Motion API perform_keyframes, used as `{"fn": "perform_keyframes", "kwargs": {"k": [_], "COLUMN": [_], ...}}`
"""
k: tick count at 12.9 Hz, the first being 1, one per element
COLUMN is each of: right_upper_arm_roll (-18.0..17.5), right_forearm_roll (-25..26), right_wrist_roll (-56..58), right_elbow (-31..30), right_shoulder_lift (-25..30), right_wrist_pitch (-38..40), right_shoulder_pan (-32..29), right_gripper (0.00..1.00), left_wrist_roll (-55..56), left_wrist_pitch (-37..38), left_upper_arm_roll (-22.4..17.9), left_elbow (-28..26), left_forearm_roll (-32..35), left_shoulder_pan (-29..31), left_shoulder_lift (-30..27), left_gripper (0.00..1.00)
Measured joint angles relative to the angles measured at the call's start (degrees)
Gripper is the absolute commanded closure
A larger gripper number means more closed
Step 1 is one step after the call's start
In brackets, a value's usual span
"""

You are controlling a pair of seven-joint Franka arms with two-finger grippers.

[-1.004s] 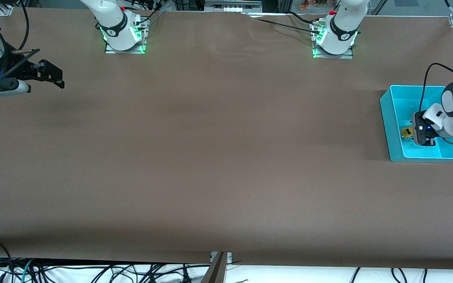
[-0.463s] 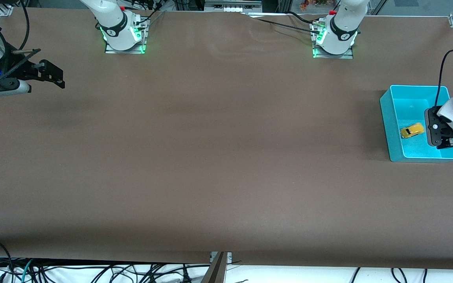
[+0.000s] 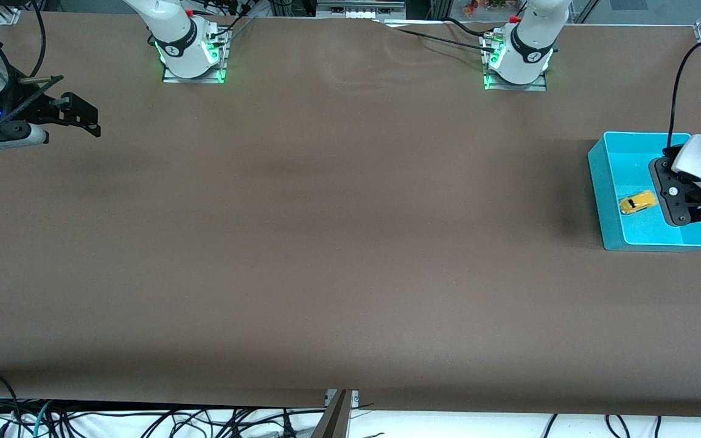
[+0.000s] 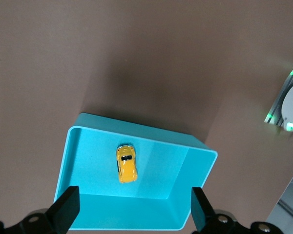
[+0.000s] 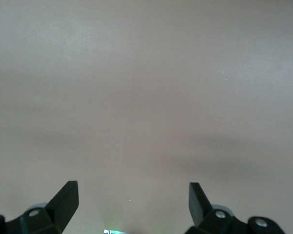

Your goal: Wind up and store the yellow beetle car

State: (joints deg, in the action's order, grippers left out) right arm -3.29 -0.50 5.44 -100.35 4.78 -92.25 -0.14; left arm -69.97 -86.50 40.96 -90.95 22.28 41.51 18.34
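Note:
The yellow beetle car (image 3: pixel 637 202) lies on its wheels on the floor of a cyan bin (image 3: pixel 597 182) at the left arm's end of the table. My left gripper (image 3: pixel 694 214) hangs above the bin, open and holding nothing. In the left wrist view the yellow beetle car (image 4: pixel 126 163) sits free inside the bin (image 4: pixel 136 127), well below the left gripper (image 4: pixel 134 195) and touched by neither finger. At the right arm's end my right gripper (image 3: pixel 86 118) waits open over bare table, and the right wrist view shows the right gripper (image 5: pixel 133 187) with nothing between its fingers.
The brown table (image 3: pixel 350 243) stretches wide between the two arms. The right arm's base (image 3: pixel 189 55) and the left arm's base (image 3: pixel 518 61) stand at opposite ends of the table. Cables (image 3: pixel 143 420) hang below the edge nearest the front camera.
The left gripper has let go of the yellow beetle car, opened wide and risen above the bin. The car stays lying on the bin floor. The right arm has not moved.

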Motion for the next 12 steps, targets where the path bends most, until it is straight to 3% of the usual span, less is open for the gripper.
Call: {"fn": "perform_keyframes", "kwargs": {"k": [2,3,7,10,12], "right_upper_arm_roll": [0.0,0.0,0.0,0.0,0.0], "right_forearm_roll": [0.0,0.0,0.0,0.0,0.0], "right_wrist_roll": [0.0,0.0,0.0,0.0,0.0], "right_elbow": [0.0,0.0,0.0,0.0,0.0], "right_shoulder_lift": [0.0,0.0,-0.1,-0.2,-0.3], "right_wrist_pitch": [0.0,0.0,0.0,0.0,0.0], "right_shoulder_pan": [0.0,0.0,0.0,0.0,0.0], "right_gripper": [0.00,0.00,0.00,0.00,0.00], "left_wrist_roll": [3.4,5.8,17.2,29.7,40.9], "left_wrist_pitch": [1.6,2.1,2.4,1.0,-4.1], "left_upper_arm_roll": [-0.2,-3.0,-22.0,-29.7,-33.6], "left_elbow": [2.7,3.6,3.1,-0.3,-3.9], "left_forearm_roll": [-1.2,-2.0,-10.1,-11.8,-15.3], "left_shoulder_pan": [-3.0,-7.0,-25.0,-35.2,-41.0], "left_shoulder_lift": [-0.6,-1.6,-8.0,-12.4,-15.3], "left_gripper": [0.00,0.00,0.00,0.00,0.00]}}
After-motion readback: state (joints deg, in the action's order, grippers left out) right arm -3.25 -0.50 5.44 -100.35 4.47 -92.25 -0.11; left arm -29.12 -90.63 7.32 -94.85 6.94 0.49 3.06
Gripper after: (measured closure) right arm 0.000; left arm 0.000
